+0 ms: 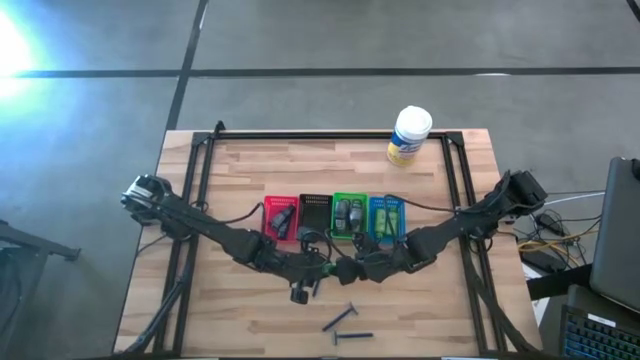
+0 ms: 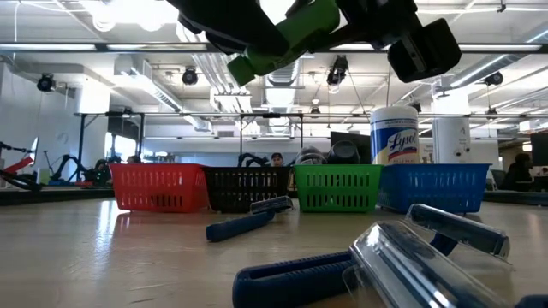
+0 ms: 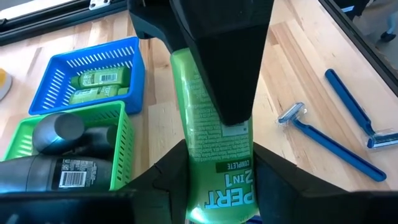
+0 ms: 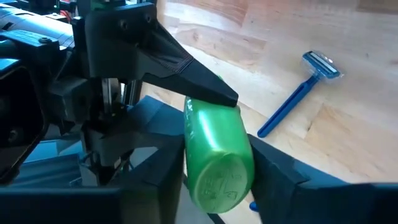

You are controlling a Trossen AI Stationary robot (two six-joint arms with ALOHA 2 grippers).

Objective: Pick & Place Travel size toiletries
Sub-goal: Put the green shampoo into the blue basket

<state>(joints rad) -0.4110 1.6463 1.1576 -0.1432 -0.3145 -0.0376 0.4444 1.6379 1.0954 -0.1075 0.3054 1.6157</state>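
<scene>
Wooden table (image 1: 250, 165) under me, both my arms angled in to meet just in front of the bin row.

White-and-yellow wipes canister (image 1: 409, 135) stands upright at the far edge, right of centre, well apart from everything else.

Four small bins sit side by side across the middle, touching or nearly so: red bin (image 1: 279, 217), black bin (image 1: 314, 212), green bin (image 1: 348, 214), blue bin (image 1: 387, 216). Green bin holds dark grey bottles (image 3: 57, 132). Blue bin holds green tubes (image 3: 99, 79) lying flat. Red bin has a dark item in it; can't tell what. Can't make out the black bin's contents.

Green Pert 2-in-1 tube (image 3: 211, 143) is up off the table, between my two grippers, in front of the black and green bins. Left gripper (image 3: 214, 180) is clamped on its cap end, fingers on either side. Right gripper (image 4: 217, 168) has fingers flanking the base end (image 4: 221, 180), close against it. Can't tell whether that side is gripping or just touching. In the low view the tube hangs tilted above the tabletop.

Two blue razors on the near part of the table, well clear of the bins: one blue razor (image 1: 341, 318) angled, second blue razor (image 1: 352, 337) lying just nearer the edge. Both apart from my grippers.
</scene>
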